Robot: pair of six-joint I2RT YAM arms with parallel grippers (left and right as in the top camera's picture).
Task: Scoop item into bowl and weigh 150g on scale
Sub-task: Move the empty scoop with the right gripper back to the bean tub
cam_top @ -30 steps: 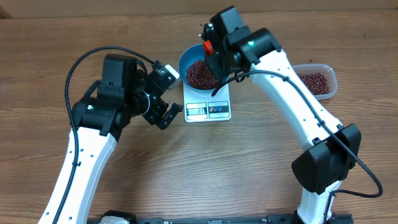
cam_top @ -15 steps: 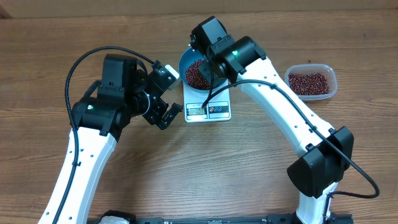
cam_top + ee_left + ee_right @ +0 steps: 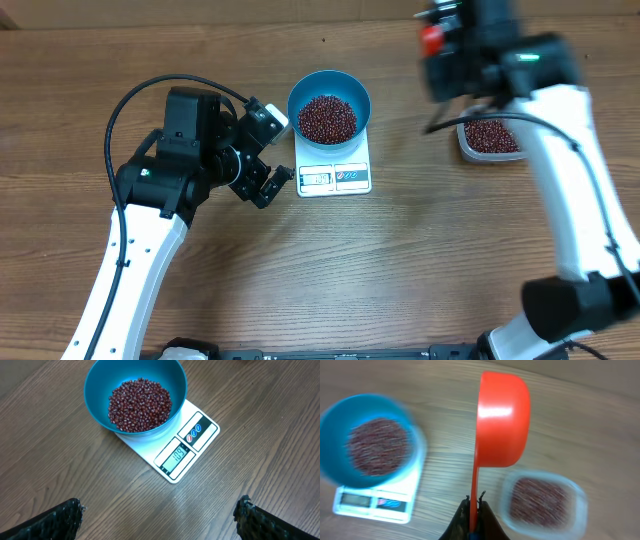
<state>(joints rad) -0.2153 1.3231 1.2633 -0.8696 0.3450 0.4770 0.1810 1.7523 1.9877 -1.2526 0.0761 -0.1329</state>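
The blue bowl (image 3: 297, 92) stands on the white scale (image 3: 335, 176) and holds a heap of dark red beans (image 3: 327, 118). In the left wrist view the bowl (image 3: 96, 391) and beans (image 3: 140, 404) lie ahead, and the scale (image 3: 200, 435) has a lit display. My left gripper (image 3: 160, 508) hovers open over bare wood left of the scale, holding nothing. My right gripper (image 3: 475, 502) is shut on the handle of a red scoop (image 3: 502, 420), high at the back right. The scoop shows only its rounded outside, between the bowl (image 3: 330, 425) and a tub.
A clear plastic tub (image 3: 490, 138) with more beans sits at the right, partly under my right arm; it is blurred in the right wrist view, tub (image 3: 542, 500). The left arm's black cable (image 3: 130, 95) loops over the table's left side.
My right arm has swung from over the bowl to the right, carrying the scoop toward the tub. The bowl now shows fully. The left arm has not moved.
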